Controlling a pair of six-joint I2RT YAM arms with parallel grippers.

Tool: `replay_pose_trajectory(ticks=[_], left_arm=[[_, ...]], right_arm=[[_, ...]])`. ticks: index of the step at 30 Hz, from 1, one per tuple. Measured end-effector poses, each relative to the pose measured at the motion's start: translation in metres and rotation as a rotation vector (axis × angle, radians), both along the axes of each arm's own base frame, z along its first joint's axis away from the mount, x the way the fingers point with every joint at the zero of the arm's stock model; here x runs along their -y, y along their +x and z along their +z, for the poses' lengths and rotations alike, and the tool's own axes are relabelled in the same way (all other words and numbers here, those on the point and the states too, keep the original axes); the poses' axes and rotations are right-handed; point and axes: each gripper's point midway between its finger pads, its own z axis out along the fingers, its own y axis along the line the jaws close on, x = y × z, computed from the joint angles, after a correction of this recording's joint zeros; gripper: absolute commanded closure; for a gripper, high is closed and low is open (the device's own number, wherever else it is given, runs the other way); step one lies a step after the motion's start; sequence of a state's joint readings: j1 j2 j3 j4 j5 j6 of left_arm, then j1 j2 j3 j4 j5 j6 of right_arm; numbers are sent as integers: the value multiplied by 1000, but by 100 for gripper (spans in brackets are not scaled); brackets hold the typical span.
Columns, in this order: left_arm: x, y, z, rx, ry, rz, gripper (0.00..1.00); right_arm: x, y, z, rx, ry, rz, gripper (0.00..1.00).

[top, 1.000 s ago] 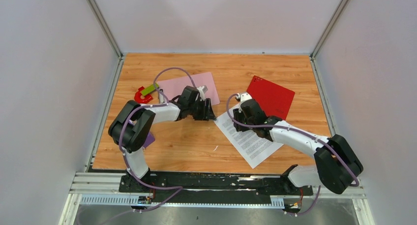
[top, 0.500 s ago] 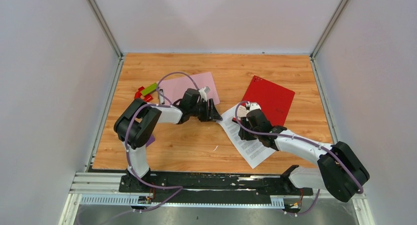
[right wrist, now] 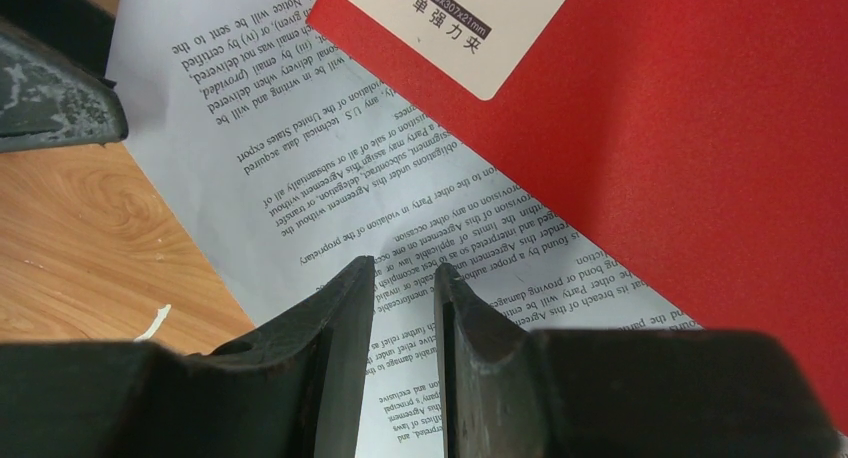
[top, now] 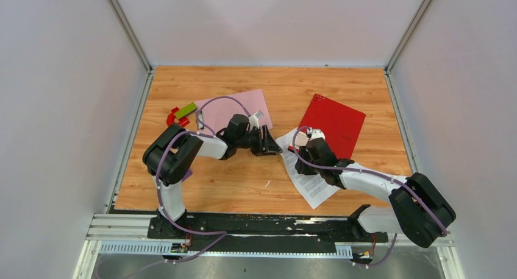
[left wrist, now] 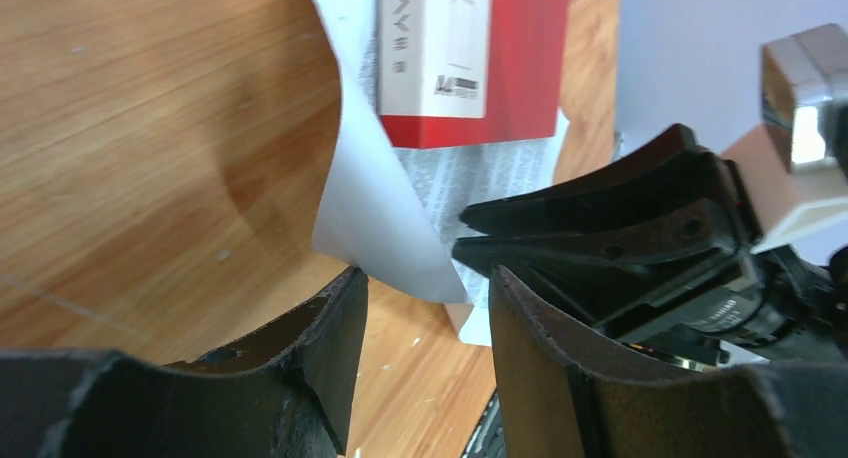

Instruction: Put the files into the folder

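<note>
The files (top: 312, 184) are white printed sheets lying by the red folder (top: 334, 123), their far edge beneath the folder's near corner. Whether they sit inside or under it I cannot tell. In the left wrist view the sheets' corner (left wrist: 385, 223) curls up off the wood, right at the tips of my open left gripper (left wrist: 425, 283); nothing is clamped. My left gripper (top: 272, 145) sits at the paper's left edge. My right gripper (right wrist: 404, 270) hovers low over the printed text (right wrist: 300, 158) with its jaws a narrow gap apart and nothing between them. The folder (right wrist: 680, 128) carries a white label (right wrist: 450, 23).
A pink sheet (top: 235, 107) lies behind the left arm. A red and green piece (top: 180, 114) sits at the far left. The wooden table (top: 244, 181) is fenced by metal rails and grey walls. The right gripper's black body (left wrist: 620, 228) stands close to the left fingers.
My left gripper has slid right to the paper's left corner. My right gripper has shifted toward the near side across the sheet. The red and green piece has not moved.
</note>
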State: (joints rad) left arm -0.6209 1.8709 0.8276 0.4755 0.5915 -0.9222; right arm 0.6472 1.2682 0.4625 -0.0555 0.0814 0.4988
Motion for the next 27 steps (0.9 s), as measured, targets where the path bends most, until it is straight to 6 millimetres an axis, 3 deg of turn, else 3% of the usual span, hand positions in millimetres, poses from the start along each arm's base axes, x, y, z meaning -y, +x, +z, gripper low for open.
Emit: replay_pose_trajectory(ticks=[5,18,22,27], left_arm=[[13,-4,15,10,-60,-11,45],[21,0,25,44,-57,9,48],[23,3,21,46,-6,17,61],[16,9,13,56,107,44,95]], right_arm=[[0,1,0,3,7,-5,70],[1,0,4,28,20,-9,69],[0,1,7,37,30,-6,67],[-3,3,22,78,61,0,63]])
